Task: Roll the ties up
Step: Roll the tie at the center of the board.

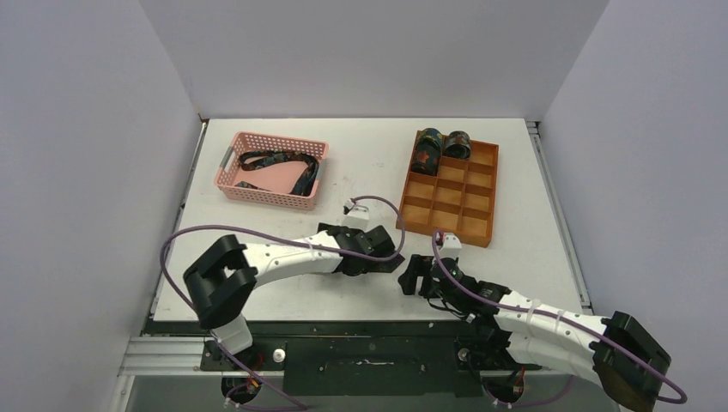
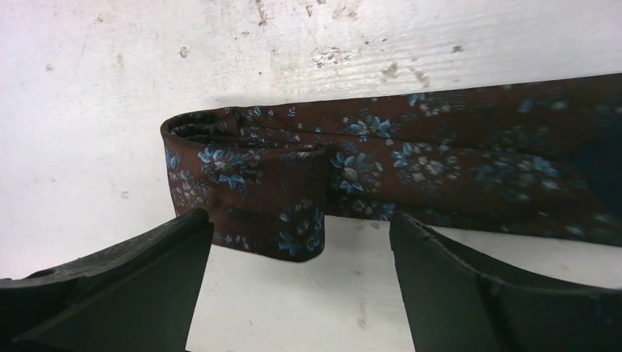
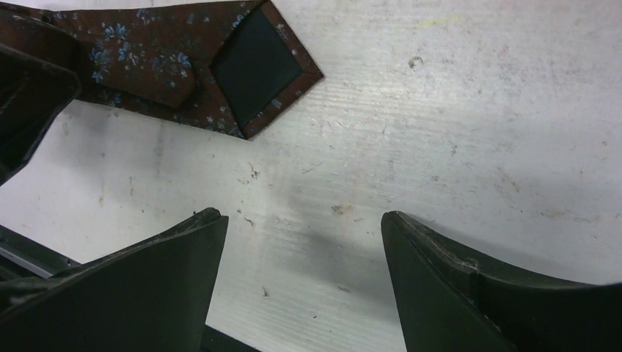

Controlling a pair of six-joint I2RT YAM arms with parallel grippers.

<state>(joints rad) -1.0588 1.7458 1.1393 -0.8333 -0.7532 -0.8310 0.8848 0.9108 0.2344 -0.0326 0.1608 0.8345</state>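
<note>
A dark brown tie (image 2: 440,158) with small blue flowers lies across the white table. Its left end (image 2: 249,187) is folded back into a loose loop standing on edge. My left gripper (image 2: 299,220) is open just in front of that loop, with nothing between its fingers. The tie's pointed end (image 3: 253,66) lies lining-up at the top left of the right wrist view. My right gripper (image 3: 301,214) is open over bare table, short of it. From above, the left gripper (image 1: 391,257) and right gripper (image 1: 410,276) nearly meet and hide this tie. Three rolled ties (image 1: 427,150) (image 1: 457,143) stand in the tray's far-left compartments.
The brown compartment tray (image 1: 468,206) sits just beyond the grippers on the right. A pink basket (image 1: 245,190) at the far left holds more loose ties (image 1: 279,161). Purple cables loop over both arms. The left gripper's dark finger (image 3: 29,103) shows at the right wrist view's left edge.
</note>
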